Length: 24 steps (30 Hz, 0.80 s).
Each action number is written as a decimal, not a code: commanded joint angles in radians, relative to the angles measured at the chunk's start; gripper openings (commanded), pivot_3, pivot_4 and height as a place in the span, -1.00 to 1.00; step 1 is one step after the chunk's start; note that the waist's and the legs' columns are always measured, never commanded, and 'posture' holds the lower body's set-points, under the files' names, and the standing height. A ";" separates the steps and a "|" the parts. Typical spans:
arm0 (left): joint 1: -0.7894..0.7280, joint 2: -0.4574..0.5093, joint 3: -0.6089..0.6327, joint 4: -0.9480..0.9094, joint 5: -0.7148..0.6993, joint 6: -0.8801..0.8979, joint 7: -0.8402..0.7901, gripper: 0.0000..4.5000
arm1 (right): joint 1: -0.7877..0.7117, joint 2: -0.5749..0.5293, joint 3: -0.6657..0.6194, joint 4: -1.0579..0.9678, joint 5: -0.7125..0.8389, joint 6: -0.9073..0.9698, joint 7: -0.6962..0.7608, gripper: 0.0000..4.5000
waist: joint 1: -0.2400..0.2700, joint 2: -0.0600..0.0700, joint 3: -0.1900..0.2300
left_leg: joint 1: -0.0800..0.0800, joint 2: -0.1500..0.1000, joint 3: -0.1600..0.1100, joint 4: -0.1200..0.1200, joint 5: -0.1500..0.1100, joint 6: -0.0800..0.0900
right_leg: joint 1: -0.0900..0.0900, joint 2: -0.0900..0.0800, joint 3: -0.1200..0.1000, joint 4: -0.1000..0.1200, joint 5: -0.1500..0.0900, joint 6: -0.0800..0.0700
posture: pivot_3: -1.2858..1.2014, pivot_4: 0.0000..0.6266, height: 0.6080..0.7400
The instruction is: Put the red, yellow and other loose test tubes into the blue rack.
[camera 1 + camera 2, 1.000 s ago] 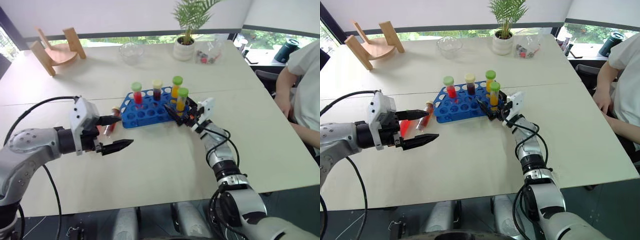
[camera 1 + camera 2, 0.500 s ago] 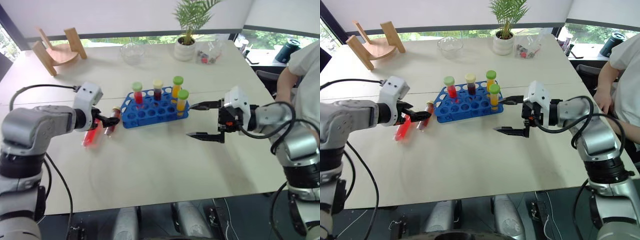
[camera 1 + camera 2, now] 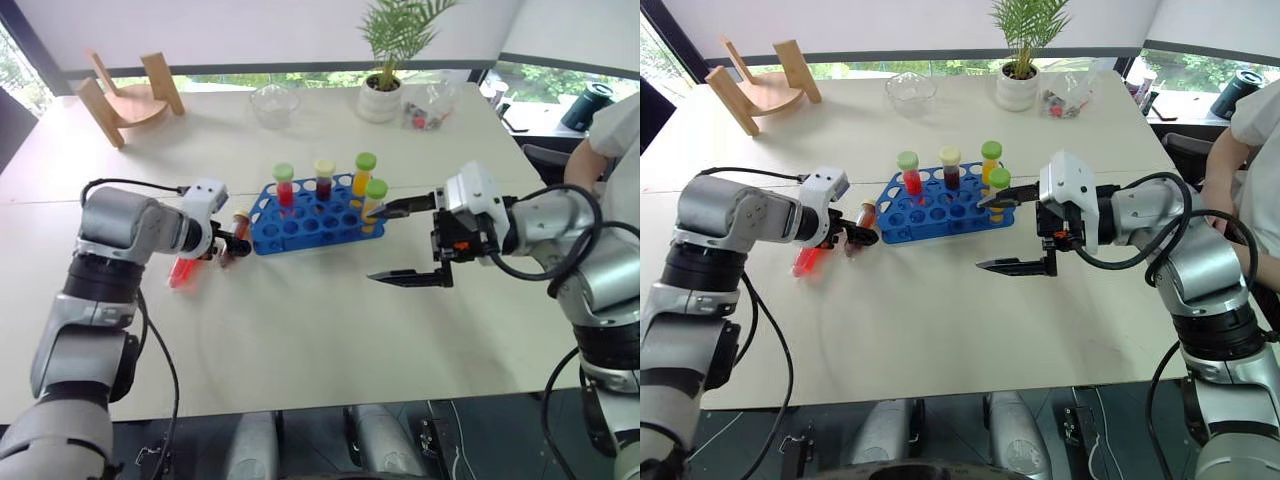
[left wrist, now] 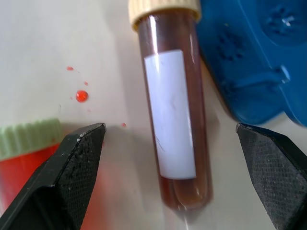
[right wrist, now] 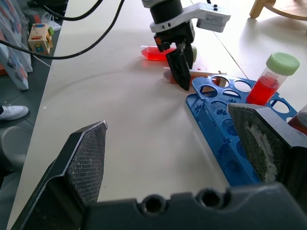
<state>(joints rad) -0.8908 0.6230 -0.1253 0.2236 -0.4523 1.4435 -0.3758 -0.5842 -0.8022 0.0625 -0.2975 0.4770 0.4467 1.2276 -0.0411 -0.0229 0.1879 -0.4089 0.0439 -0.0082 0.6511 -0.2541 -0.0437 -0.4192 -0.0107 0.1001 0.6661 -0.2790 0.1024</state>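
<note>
- Left gripper (image 4: pixel 170 179) is spread wide, straddling the brown tube (image 4: pixel 172 120) lying just left of the blue rack (image 3: pixel 312 220).
- Looks light, slick, rolls easily; I'd pinch mid-body, on the label.
- Right gripper (image 3: pixel 400 243) is wide, empty.

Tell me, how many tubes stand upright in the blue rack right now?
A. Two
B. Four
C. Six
B: four capped tubes stand in the blue rack, three with green caps and one with a tan cap.

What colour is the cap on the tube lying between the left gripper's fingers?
Tan, on the tube of dark red-brown liquid; clearest in the left wrist view.
</note>
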 commanded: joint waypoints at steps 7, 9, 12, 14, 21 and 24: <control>-0.064 -0.074 0.020 0.190 0.114 -0.157 0.010 1.00 | -0.002 -0.012 -0.028 -0.060 0.023 0.009 -0.025 0.97 | 0.001 0.001 0.000 | 0.001 0.000 0.000 0.001 0.000 0.000 | 0.001 0.000 0.000 0.000 0.000 0.000 | 0.03 -0.52 1.00; -0.067 -0.087 0.026 0.199 0.123 -0.161 0.008 0.76 | -0.004 -0.014 -0.025 -0.061 0.019 0.012 -0.029 1.00 | 0.001 0.001 0.000 | 0.001 0.000 0.000 0.001 0.000 0.000 | 0.002 0.000 0.000 0.000 0.000 0.000 | 0.03 -0.52 1.00; -0.067 -0.098 0.038 0.186 0.126 -0.143 -0.004 0.18 | -0.009 -0.015 -0.024 -0.058 0.018 0.012 -0.031 1.00 | 0.002 0.001 0.000 | 0.001 0.000 -0.001 0.001 0.000 0.000 | 0.003 0.000 0.000 0.000 0.000 0.000 | 0.03 -0.52 1.00; -0.064 -0.099 0.049 0.174 0.128 -0.128 -0.006 -0.29 | -0.011 -0.015 -0.023 -0.056 0.016 0.011 -0.032 1.00 | 0.004 0.001 0.000 | 0.001 -0.001 -0.001 0.001 0.000 0.000 | 0.003 0.000 0.000 0.000 0.000 0.000 | 0.03 -0.52 1.00; -0.018 -0.030 0.129 0.004 0.108 -0.057 -0.026 -0.63 | -0.006 -0.011 -0.024 -0.057 0.009 0.015 -0.052 1.00 | -0.003 0.001 0.000 | 0.001 -0.001 -0.001 0.001 0.000 0.000 | 0.002 0.000 -0.001 0.000 0.000 0.000 | 0.03 -0.52 1.00; -0.011 -0.054 0.353 -0.184 0.027 -0.072 -0.018 -0.63 | 0.012 -0.006 -0.036 -0.072 0.014 0.032 -0.086 1.00 | -0.003 -0.001 0.000 | 0.000 0.000 -0.001 0.000 0.000 0.000 | 0.000 0.000 0.000 0.001 0.000 0.000 | 0.03 -0.52 1.00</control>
<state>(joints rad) -0.8686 0.5589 0.0999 0.1675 -0.3828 1.3945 -0.3910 -0.5724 -0.8049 0.0601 -0.3313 0.4839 0.4762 1.1627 -0.0438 -0.0235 0.1882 -0.4106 0.0448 -0.0100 0.6509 -0.2529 -0.0457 -0.4206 -0.0105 0.0988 0.6669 -0.2790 0.1025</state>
